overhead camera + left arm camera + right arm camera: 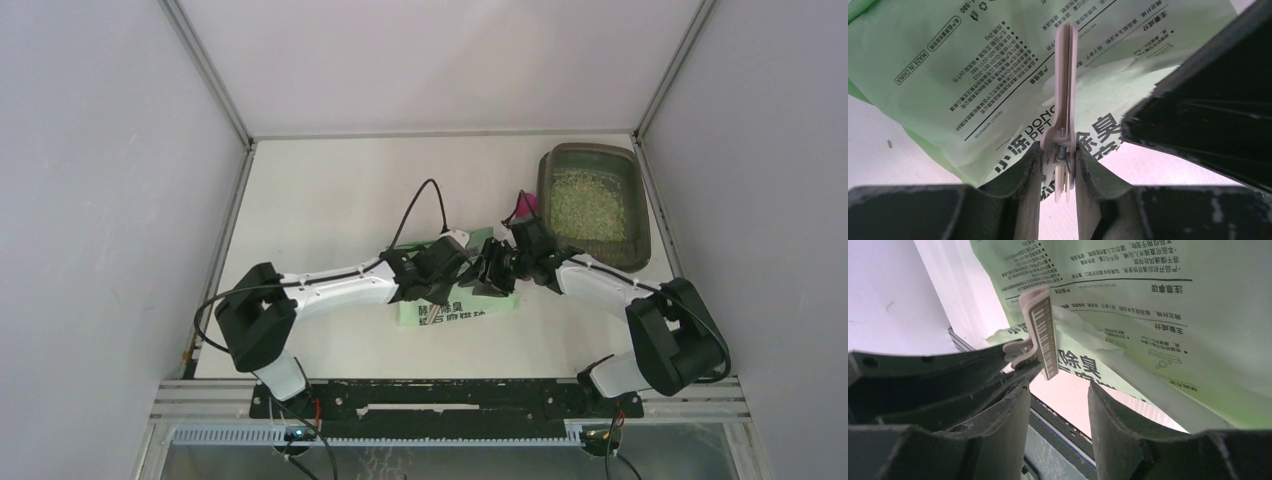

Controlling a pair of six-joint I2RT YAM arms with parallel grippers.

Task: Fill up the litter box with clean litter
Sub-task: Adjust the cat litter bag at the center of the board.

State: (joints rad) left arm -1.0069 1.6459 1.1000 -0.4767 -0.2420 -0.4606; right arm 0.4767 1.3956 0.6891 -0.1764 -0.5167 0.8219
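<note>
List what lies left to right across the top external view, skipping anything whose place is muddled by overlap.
Left arm's base → left claw, gripping the bag clip → right claw → magenta scoop → litter box → right arm's base.

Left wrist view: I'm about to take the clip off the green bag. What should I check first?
1. Hold on the clip: ok, left gripper shut on its handles.
2. Clip squeezed open enough to slide off the green bag: cannot tell.
3. Bag steadied: not ok, right gripper open, nothing between its fingers.
4. Target: ok, litter box upright at the far right, clean litter inside.
5. Litter left in the bag: cannot tell.
</note>
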